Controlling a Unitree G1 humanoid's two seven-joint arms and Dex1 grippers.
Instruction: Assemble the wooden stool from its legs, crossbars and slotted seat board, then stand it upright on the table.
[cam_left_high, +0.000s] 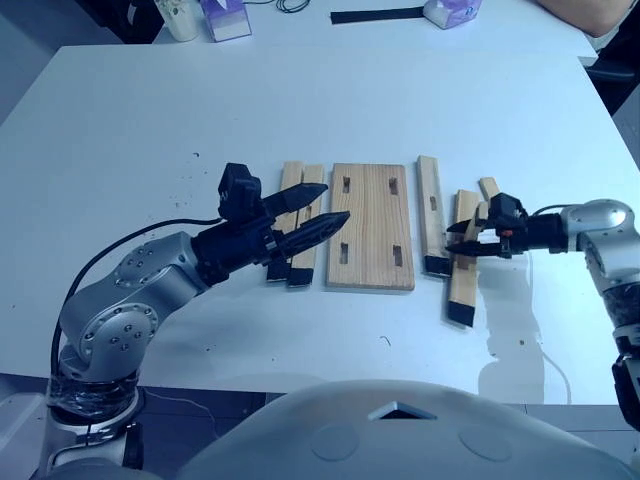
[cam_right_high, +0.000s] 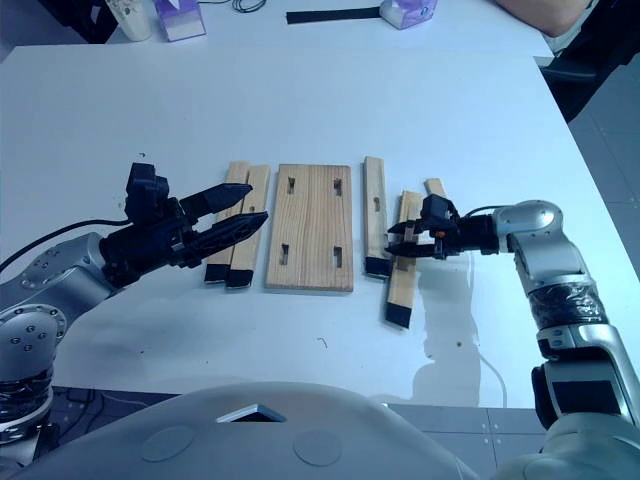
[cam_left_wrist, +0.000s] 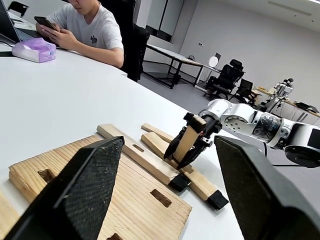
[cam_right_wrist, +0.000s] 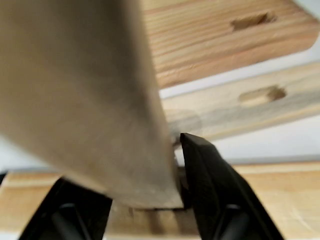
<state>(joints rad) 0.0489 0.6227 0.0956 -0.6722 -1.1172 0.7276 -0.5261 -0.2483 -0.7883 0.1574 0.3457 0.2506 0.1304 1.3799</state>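
Note:
The slotted seat board (cam_left_high: 370, 226) lies flat in the middle of the white table (cam_left_high: 150, 130). Two legs (cam_left_high: 298, 225) lie side by side along its left edge. To its right lie one leg (cam_left_high: 431, 213), a second leg (cam_left_high: 463, 268) and a short piece (cam_left_high: 489, 187). My left gripper (cam_left_high: 336, 201) hangs open well above the two left legs, its black fingers (cam_left_wrist: 85, 185) wide apart. My right gripper (cam_left_high: 468, 241) sits over the right-hand legs, shut on a short wooden crossbar (cam_left_wrist: 188, 138) that stands tilted between its fingers (cam_right_wrist: 215, 190).
At the table's far edge stand a cup (cam_left_high: 181, 17), two tissue packs (cam_left_high: 226, 18) and a black strip (cam_left_high: 377, 15). A person sits behind the far side. The near table edge runs close below both arms.

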